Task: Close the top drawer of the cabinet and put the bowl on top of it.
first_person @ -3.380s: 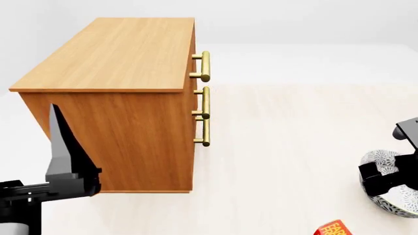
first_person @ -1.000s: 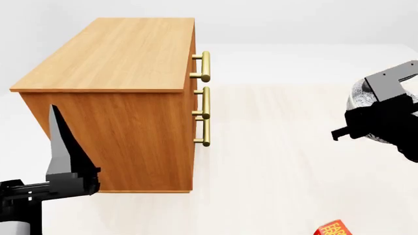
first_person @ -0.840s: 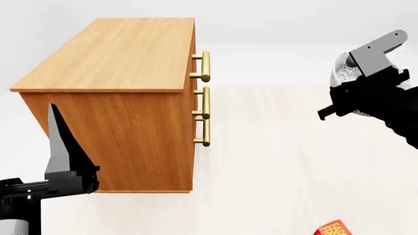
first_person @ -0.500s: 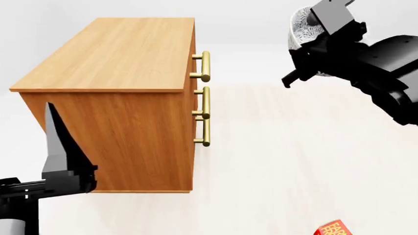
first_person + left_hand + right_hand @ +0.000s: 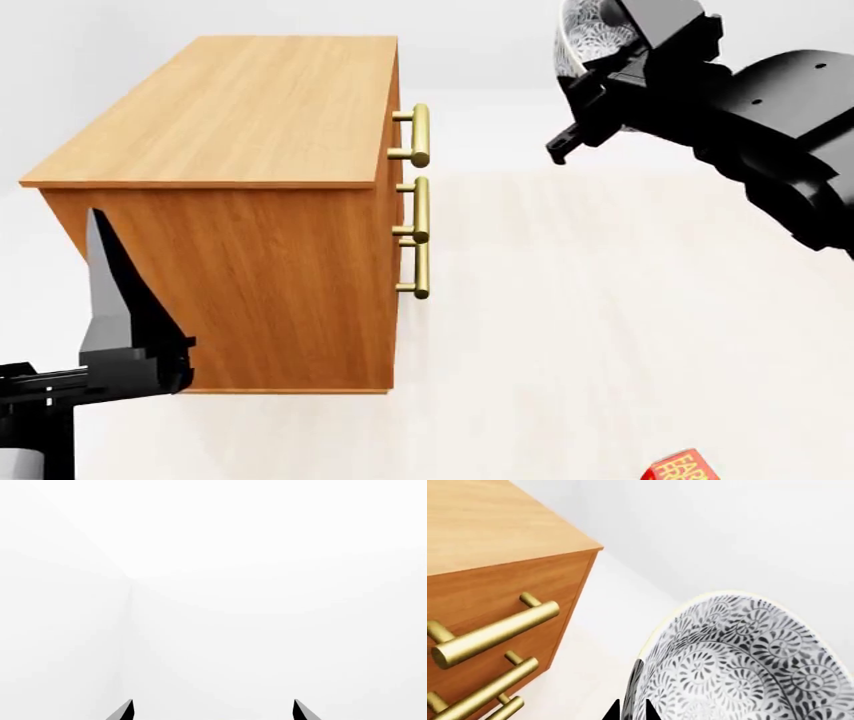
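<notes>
Your right gripper [image 5: 601, 95] grips bowl [image 5: 740, 660] by rim, high beside cabinet [image 5: 227, 120] (drawer [image 5: 500, 605] flush). Your left gripper [image 5: 212, 711] spread, empty.

Illumination is bright, even and diffuse in all three views; no single light source can be identified. The head view is sharp to its edges, with no blur or visible distortion. The cabinet [image 5: 227, 200] shows a lighter top and a darker, shaded side face. Shadows on the pale floor [image 5: 601, 330] are very faint. The left wrist view is almost wholly washed-out white, with only a soft grey seam at left of centre. In the right wrist view the brass handle [image 5: 494, 632] carries soft highlights, and the bowl [image 5: 740, 665] pattern renders crisply, without glare.
</notes>
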Tool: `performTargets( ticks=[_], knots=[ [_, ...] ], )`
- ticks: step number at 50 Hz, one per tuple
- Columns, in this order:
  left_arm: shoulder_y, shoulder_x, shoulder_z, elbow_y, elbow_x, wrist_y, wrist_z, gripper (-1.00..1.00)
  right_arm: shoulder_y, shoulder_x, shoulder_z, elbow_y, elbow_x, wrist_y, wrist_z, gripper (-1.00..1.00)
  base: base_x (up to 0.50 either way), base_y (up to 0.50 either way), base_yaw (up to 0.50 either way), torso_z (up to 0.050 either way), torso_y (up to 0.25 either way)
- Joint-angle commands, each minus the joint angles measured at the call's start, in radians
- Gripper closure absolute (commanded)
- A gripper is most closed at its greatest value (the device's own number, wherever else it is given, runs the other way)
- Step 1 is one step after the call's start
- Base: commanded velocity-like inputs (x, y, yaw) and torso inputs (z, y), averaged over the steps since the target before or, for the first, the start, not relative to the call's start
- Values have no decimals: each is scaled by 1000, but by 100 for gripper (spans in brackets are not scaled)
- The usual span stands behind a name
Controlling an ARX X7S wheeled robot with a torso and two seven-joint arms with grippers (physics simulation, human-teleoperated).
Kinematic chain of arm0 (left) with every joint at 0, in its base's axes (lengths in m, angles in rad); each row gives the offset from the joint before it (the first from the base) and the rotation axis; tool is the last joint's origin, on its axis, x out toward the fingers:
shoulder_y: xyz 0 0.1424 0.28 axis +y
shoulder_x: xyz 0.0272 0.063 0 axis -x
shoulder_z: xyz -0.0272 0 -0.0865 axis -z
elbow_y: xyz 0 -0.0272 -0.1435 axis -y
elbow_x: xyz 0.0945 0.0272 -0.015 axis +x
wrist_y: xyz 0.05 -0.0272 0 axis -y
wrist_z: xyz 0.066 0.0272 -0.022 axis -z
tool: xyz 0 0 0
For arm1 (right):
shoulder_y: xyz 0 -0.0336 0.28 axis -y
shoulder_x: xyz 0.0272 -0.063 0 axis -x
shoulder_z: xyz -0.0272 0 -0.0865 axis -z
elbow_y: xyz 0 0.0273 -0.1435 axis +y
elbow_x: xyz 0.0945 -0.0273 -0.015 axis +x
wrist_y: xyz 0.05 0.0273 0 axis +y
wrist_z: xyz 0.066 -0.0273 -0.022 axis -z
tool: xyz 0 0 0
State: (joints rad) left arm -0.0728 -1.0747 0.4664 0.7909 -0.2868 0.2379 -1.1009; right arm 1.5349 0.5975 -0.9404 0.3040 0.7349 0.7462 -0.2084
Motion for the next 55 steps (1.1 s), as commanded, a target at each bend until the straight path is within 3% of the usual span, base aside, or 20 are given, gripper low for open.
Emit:
performTargets(
  ticks=[1, 10, 22, 31, 40, 55],
  knots=[
    [4, 1, -4, 1, 0, -1, 1, -100, -8, 33, 24, -67, 1, 8, 33, 100, 0, 0, 0, 0, 0],
    [8, 4, -2, 7, 10, -5, 1, -100, 29, -2, 6, -8, -29, -13, -6, 100, 0, 0, 0, 0, 0],
    [25, 10, -2, 0, 29, 9, 0, -100, 176, -271, -96, 441, -173, -266, -282, 100, 0, 0, 0, 0, 1],
    [31, 12, -6, -2, 35, 10, -3, -100, 279, -547, -122, 1001, -251, -571, -513, 100, 0, 0, 0, 0, 1],
    [40, 18, -7, -18, 44, 27, -1, -100, 267, -595, -12, 1004, -324, -591, -580, 100, 0, 0, 0, 0, 0],
    [44, 23, -8, -16, 48, 23, 3, -100, 280, -597, -437, 914, 206, -666, -532, 100, 0, 0, 0, 0, 1]
  ],
)
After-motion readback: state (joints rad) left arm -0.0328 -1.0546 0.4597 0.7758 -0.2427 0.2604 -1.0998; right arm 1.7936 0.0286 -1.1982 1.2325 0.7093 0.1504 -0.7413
